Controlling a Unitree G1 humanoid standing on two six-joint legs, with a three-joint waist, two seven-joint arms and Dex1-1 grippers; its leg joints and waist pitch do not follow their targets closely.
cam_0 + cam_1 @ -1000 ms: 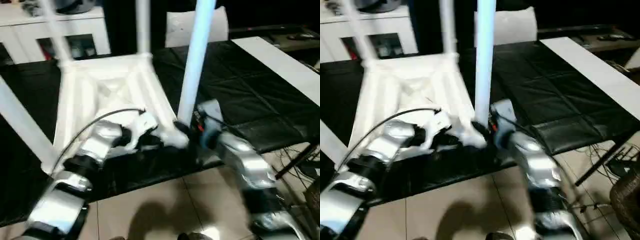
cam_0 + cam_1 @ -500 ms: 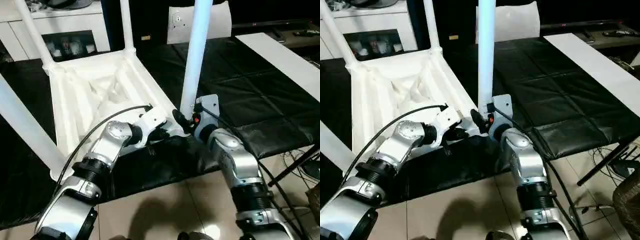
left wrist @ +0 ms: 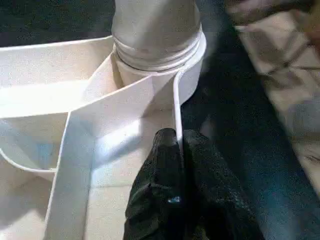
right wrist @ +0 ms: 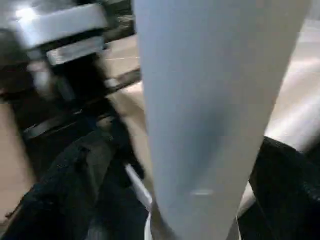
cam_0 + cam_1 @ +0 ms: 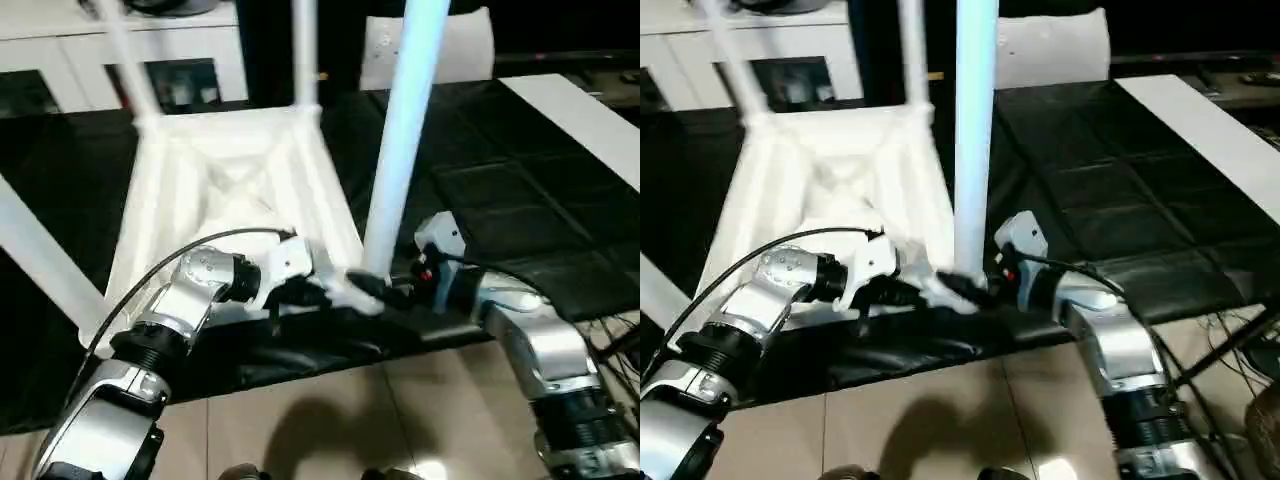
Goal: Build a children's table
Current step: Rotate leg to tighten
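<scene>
Both forearms are shiny silver, chunky and rounded, split up by black ribbed rings at the joints. The left gripper (image 3: 177, 150) has matte black fingers (image 3: 162, 165) on a white wrist block (image 5: 285, 262), with a thin black cable (image 5: 215, 236) arcing over the arm. The right wrist (image 5: 437, 262) has a pale bracket with a small red spot.
</scene>
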